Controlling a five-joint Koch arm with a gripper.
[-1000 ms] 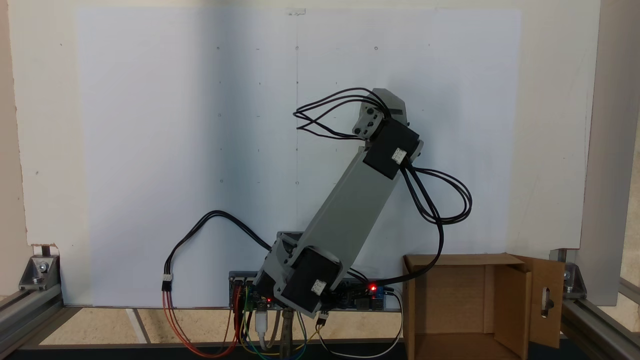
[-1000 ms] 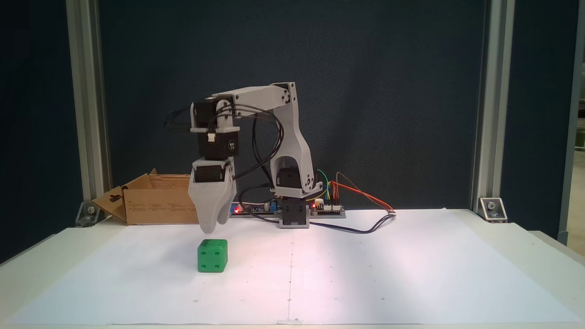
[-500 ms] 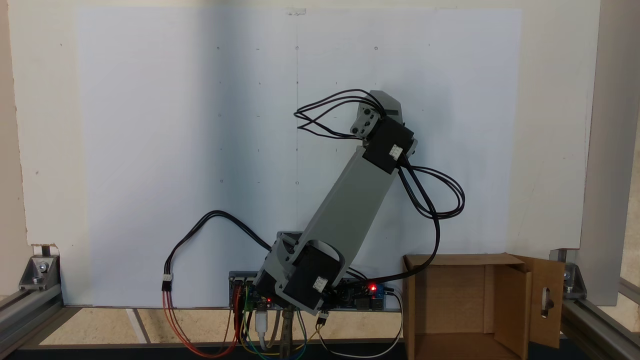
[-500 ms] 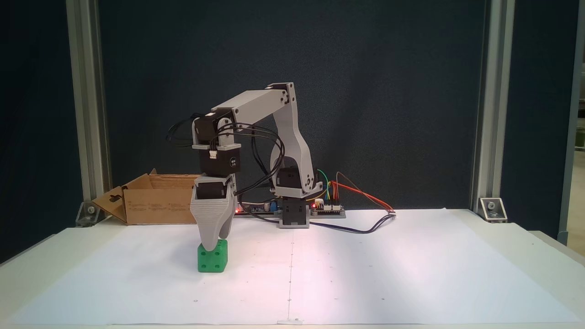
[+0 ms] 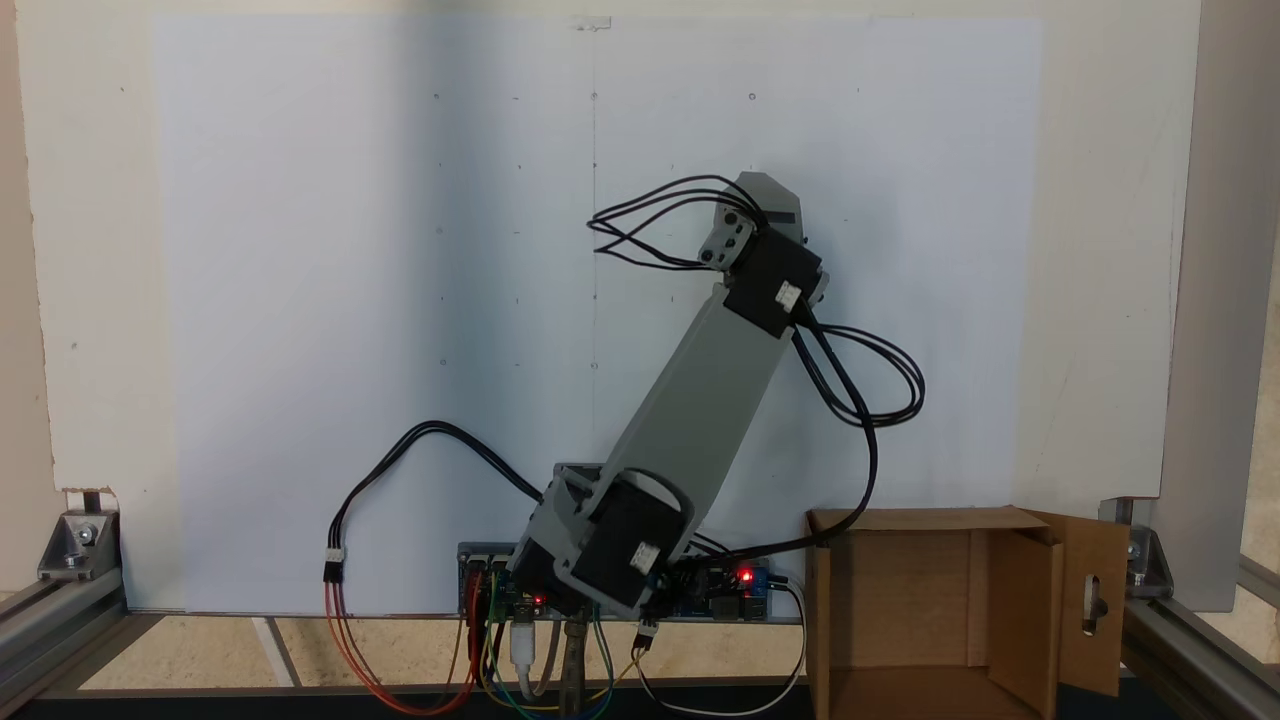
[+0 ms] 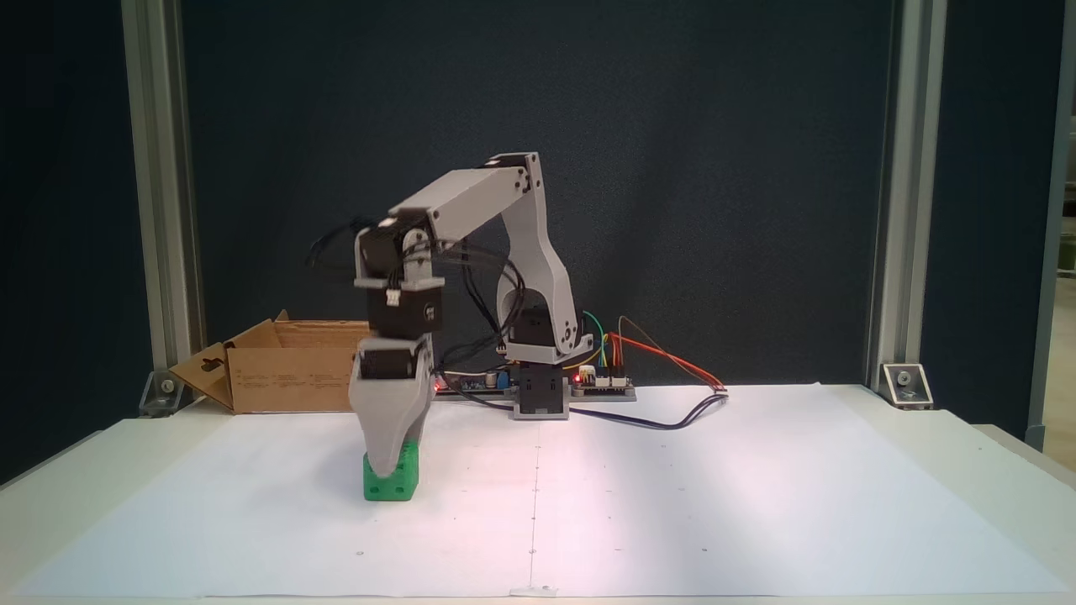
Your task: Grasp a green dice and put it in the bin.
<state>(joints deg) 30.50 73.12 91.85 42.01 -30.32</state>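
The white paper-covered worktop [image 6: 672,504] lies bare around the small bright green plastic cube [image 6: 402,486], so the approach from the front and from either side in that fixed view is free. The grey gripper [image 6: 385,470] covers the cube's top and front. The brown corrugated cardboard box [image 6: 286,378] stands well behind, beside the arm's base, its top open [image 5: 900,600].

- gripper [image 6: 385,470] covers upper front of green dice [image 6: 395,486]; rear jaw hidden behind front one
- cardboard box [image 5: 935,615] bottom cut off by frame edge
- arm [image 5: 700,400] hides the dice from above
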